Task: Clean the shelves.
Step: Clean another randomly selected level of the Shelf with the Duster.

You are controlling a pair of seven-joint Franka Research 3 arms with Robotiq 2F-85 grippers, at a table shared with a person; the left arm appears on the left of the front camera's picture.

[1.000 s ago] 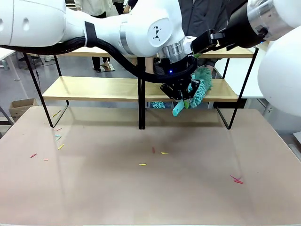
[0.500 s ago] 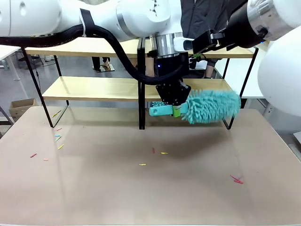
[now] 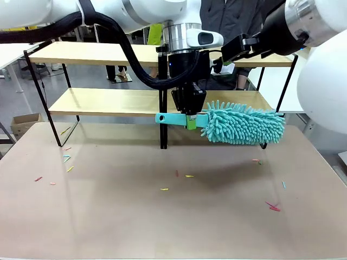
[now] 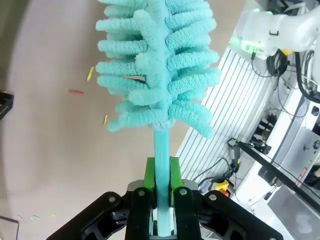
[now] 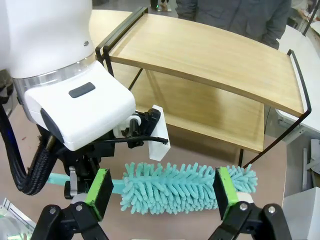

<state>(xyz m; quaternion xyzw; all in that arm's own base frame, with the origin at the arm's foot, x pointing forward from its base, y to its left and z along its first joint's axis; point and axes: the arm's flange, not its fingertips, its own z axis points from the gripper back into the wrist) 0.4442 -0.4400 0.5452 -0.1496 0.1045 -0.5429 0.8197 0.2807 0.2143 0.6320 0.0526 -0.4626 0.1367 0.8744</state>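
Note:
The shelves (image 3: pixel 108 102) stand across the table's far side, two light wooden boards on a black frame, and appear from above as shelves (image 5: pixel 210 55) in the right wrist view. My left gripper (image 3: pixel 190 117) hangs in front of the central upright, shut on the teal handle of a fluffy teal duster (image 3: pixel 244 125). The duster lies level, its head pointing right, just in front of the lower board. In the left wrist view the gripper (image 4: pixel 161 181) clamps the handle between green pads, with the duster head (image 4: pixel 155 65) over the table. My right gripper (image 5: pixel 162 175) hovers open above the duster (image 5: pixel 185 187).
Small coloured scraps lie on the brown table (image 3: pixel 162 227): red ones (image 3: pixel 272 206) at the right, yellow and red ones (image 3: pixel 176 173) in the middle, several (image 3: pixel 68 158) at the left. A person in a dark jacket (image 3: pixel 227 16) stands behind the shelves. A cardboard box (image 3: pixel 24 122) sits on the floor at left.
My left gripper rose and turned, swinging the duster head out from the lower shelf to the right until it lies level. New scraps have appeared on the table at the right.

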